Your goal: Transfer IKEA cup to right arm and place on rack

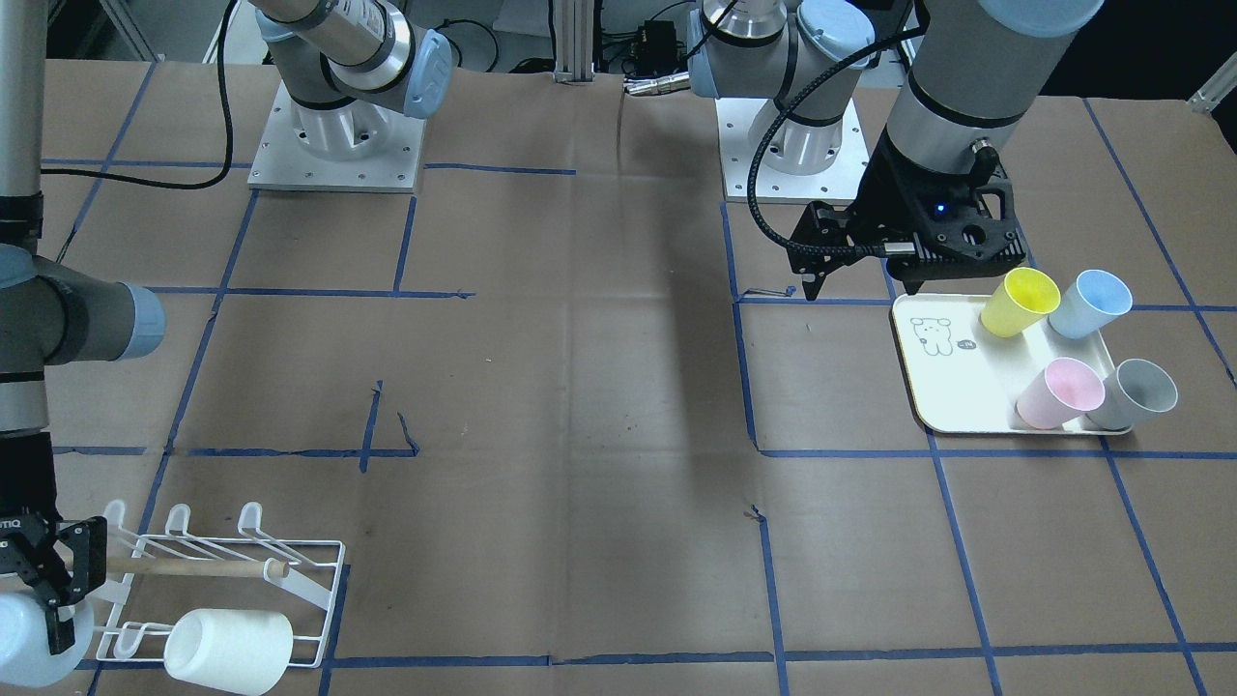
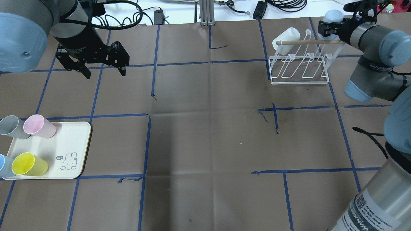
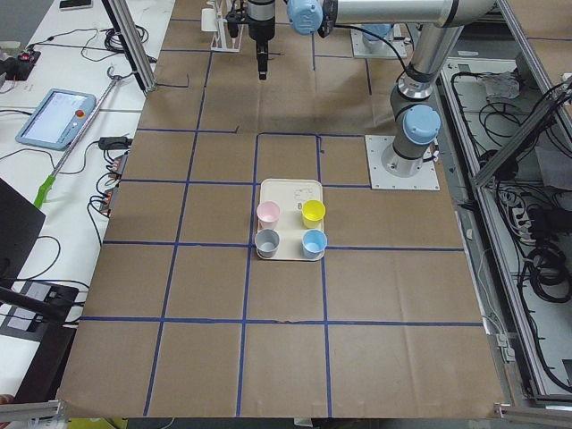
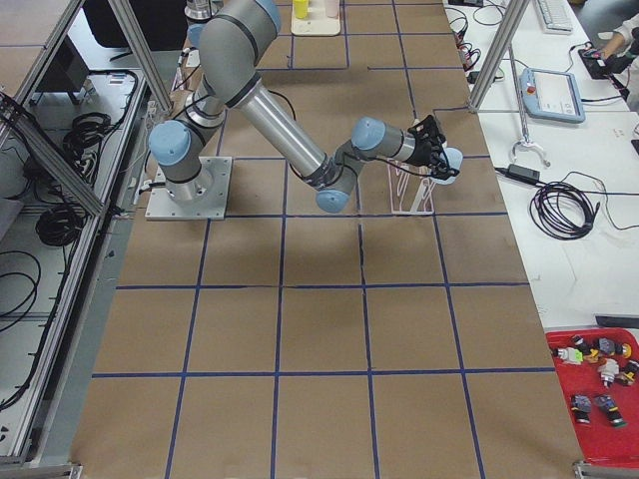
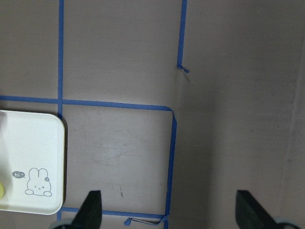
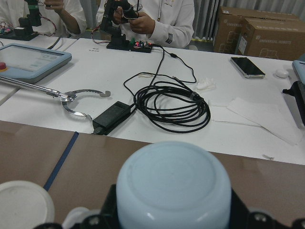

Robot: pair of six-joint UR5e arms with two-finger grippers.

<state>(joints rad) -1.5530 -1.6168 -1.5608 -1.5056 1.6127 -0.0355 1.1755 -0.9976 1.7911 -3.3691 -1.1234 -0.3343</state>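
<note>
My right gripper (image 2: 332,23) is shut on a pale blue cup (image 2: 332,15) and holds it at the end of the white wire rack (image 2: 300,65), near the tip of its wooden dowel (image 2: 308,42). In the right wrist view the cup's base (image 6: 174,186) fills the space between the fingers. In the front view this gripper (image 1: 37,619) and cup (image 1: 27,646) are at the lower left by the rack (image 1: 290,590). A white cup (image 2: 285,40) hangs on the rack. My left gripper (image 2: 105,74) is open and empty above the table.
A cream tray (image 2: 69,142) with a bunny drawing lies at the robot's left. Yellow (image 2: 29,164), pink (image 2: 40,126), grey (image 2: 11,126) and blue (image 2: 4,165) cups lie on it. Blue tape lines cross the brown table. Operators and cables show beyond the far edge (image 6: 171,102).
</note>
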